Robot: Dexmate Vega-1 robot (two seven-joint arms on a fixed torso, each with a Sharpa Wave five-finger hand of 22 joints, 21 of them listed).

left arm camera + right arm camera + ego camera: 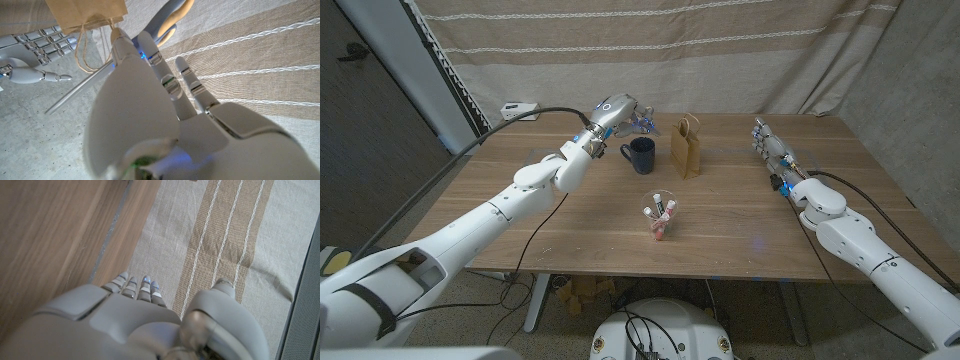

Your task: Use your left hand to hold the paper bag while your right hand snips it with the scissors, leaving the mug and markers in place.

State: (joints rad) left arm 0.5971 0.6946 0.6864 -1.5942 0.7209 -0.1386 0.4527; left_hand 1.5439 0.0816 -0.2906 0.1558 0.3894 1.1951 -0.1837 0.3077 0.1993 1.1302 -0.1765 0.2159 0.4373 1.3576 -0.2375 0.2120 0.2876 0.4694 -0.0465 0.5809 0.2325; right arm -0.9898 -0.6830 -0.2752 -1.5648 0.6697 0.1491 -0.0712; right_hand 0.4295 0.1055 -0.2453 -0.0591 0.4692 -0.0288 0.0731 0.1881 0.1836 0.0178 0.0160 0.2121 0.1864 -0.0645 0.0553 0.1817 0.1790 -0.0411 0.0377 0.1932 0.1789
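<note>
Two robot hands are waiting apart: the left robot hand [617,113] is gripping scissors [642,122] beyond the mug [641,155], nearer the paper bag [685,146]; the right robot hand [772,150] is holding nothing at the worktop's [740,230] right edge.

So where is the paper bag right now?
In the head view the paper bag stands upright at the table's far middle, just right of the dark mug, beyond the cup of markers.

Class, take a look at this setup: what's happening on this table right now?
The robot's left hand is at the far side of the table, holding scissors up beside a dark mug. A brown paper bag stands just right of the mug, and a cup of markers sits nearer the robot. The right hand waits at the table's right, holding nothing.
</note>
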